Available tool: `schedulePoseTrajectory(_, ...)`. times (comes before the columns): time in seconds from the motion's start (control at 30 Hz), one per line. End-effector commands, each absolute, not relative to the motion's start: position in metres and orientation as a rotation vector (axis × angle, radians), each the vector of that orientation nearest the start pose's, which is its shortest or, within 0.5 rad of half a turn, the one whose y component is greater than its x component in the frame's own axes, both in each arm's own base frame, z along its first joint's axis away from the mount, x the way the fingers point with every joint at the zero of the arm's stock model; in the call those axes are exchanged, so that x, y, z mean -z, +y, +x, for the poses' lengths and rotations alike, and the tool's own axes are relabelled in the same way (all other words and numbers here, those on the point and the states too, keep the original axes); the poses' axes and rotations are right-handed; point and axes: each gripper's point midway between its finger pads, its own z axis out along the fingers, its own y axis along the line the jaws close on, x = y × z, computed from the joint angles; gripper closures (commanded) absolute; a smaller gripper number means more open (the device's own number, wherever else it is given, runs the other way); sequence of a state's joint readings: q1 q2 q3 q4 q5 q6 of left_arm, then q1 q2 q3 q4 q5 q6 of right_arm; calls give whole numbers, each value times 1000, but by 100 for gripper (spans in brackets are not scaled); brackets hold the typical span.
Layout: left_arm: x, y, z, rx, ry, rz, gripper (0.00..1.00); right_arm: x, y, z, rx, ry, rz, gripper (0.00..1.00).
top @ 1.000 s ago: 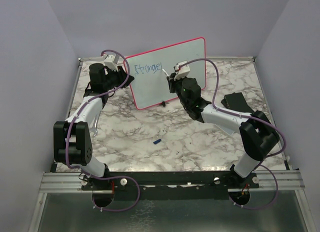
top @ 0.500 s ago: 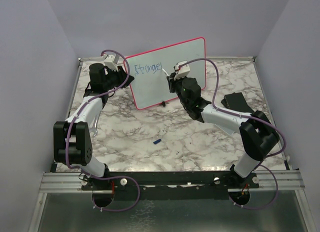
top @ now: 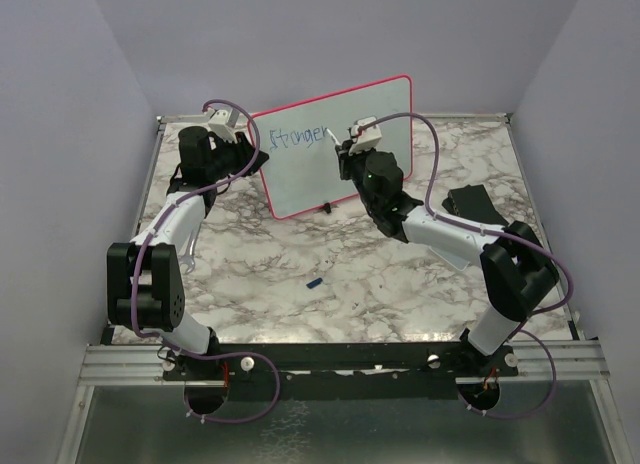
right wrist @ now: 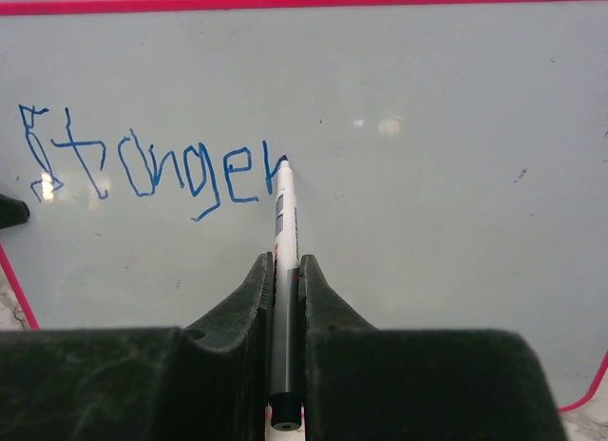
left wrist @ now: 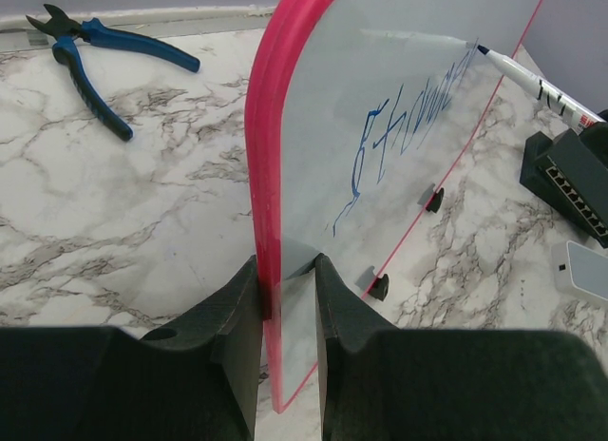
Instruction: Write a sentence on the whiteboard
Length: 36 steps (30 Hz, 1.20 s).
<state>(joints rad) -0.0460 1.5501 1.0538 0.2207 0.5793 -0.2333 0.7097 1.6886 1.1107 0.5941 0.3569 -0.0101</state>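
Observation:
The whiteboard (top: pixel 365 114) stands upright at the back of the table, pink-red framed, on small black feet (left wrist: pixel 379 287). My left gripper (left wrist: pixel 287 270) is shut on its left edge (left wrist: pixel 271 175) and holds it. Blue lettering reading "Stonger" (right wrist: pixel 152 167) runs along the top left of the board, one row only; it also shows in the top view (top: pixel 298 138). My right gripper (right wrist: pixel 284 270) is shut on a white marker (right wrist: pixel 283 232). The marker's tip (right wrist: pixel 283 162) touches the board at the end of the last letter.
Blue-handled pliers (left wrist: pixel 90 56) lie on the marble table behind the board. A black ridged block (left wrist: pixel 570 180) and a small grey pad (left wrist: pixel 584 270) sit to the board's right. A black object (top: pixel 472 202) lies at the table's right. A small blue cap (top: pixel 314 282) lies mid-table.
The right gripper has shifted slightly right and up along the board. The last letter of "Stonger" has gained its top stroke. The left arm has not moved.

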Motion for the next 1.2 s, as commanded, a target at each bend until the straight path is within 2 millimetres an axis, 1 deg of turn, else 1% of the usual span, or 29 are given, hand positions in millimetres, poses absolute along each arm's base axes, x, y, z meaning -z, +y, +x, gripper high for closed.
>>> schedulePoseTrajectory(0.0, -216, -125, 448, 705, 1859, 249, 90, -274, 283, 451, -225, 1498, -218, 99)
schedulePoseTrajectory(0.1, -217, -125, 448, 704, 1858, 250, 90, -272, 280, 452, -222, 1503, -214, 99)
schedulePoseTrajectory(0.3, -217, -125, 448, 704, 1858, 250, 90, -268, 282, 451, -233, 1510, -221, 99)
schedulePoseTrajectory(0.37, -216, -124, 448, 700, 1861, 247, 90, -273, 282, 447, -248, 1494, -230, 100)
schedulePoseTrajectory(0.43, -215, -124, 448, 700, 1863, 246, 90, -283, 280, 441, -266, 1463, -234, 100)
schedulePoseTrajectory(0.57, -215, -124, 448, 700, 1863, 246, 90, -301, 271, 427, -277, 1418, -238, 99)
schedulePoseTrajectory(0.67, -215, -124, 447, 700, 1862, 247, 90, -305, 264, 423, -265, 1420, -227, 99)
schedulePoseTrajectory(0.9, -215, -124, 446, 700, 1863, 249, 90, -289, 251, 436, -231, 1476, -229, 99)
schedulePoseTrajectory(1.17, -214, -125, 447, 699, 1867, 249, 90, -281, 245, 444, -250, 1506, -238, 99)
